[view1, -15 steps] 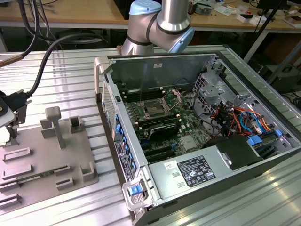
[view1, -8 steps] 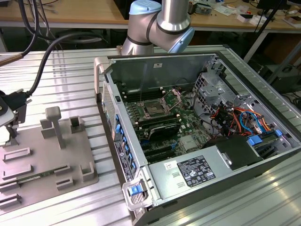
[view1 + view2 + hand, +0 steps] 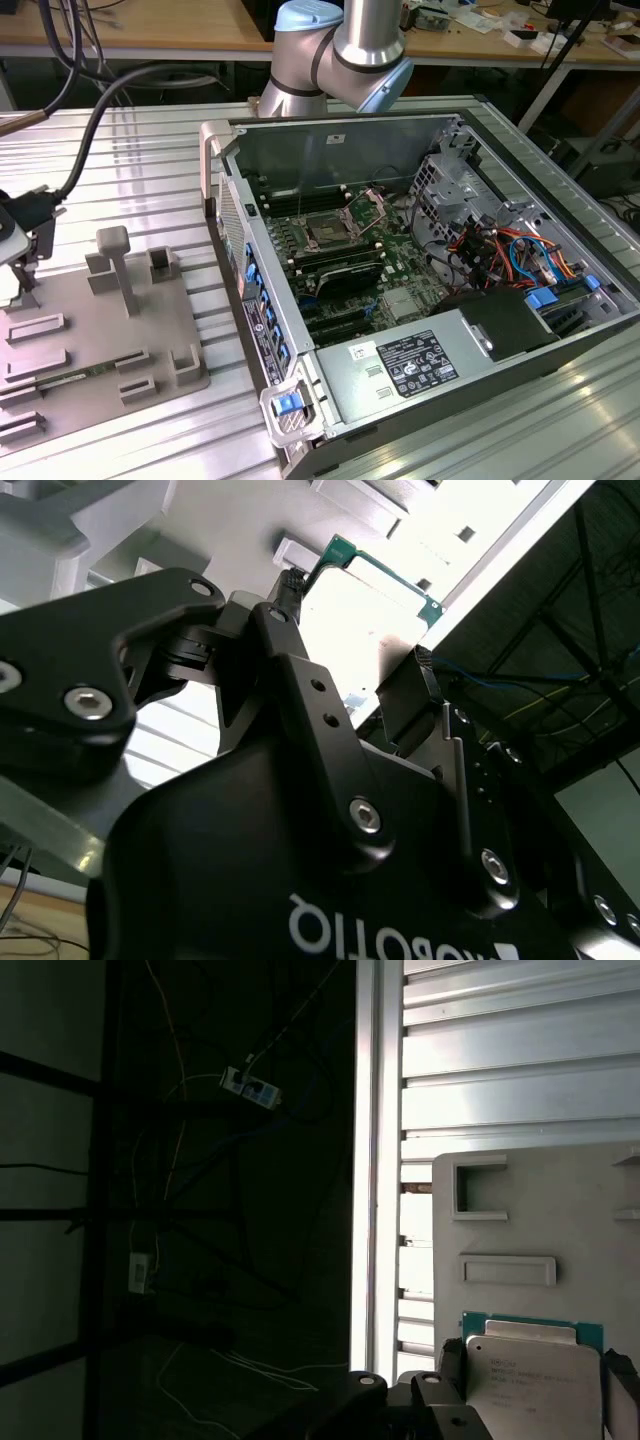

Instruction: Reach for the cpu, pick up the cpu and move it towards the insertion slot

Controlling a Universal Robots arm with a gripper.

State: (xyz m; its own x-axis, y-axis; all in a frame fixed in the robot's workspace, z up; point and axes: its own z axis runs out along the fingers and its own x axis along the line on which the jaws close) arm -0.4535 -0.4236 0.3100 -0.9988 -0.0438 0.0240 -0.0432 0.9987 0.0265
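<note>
Claw (image 3: 536, 1358) seemingly straddles the edge-cropped cpu (image 3: 533, 1390) — clamped or not, I cannot tell.

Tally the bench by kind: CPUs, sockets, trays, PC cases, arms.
cpu: 1
insertion slot: 1
grey tray: 1
open PC case: 1
robot arm: 1
Total: 5
</note>
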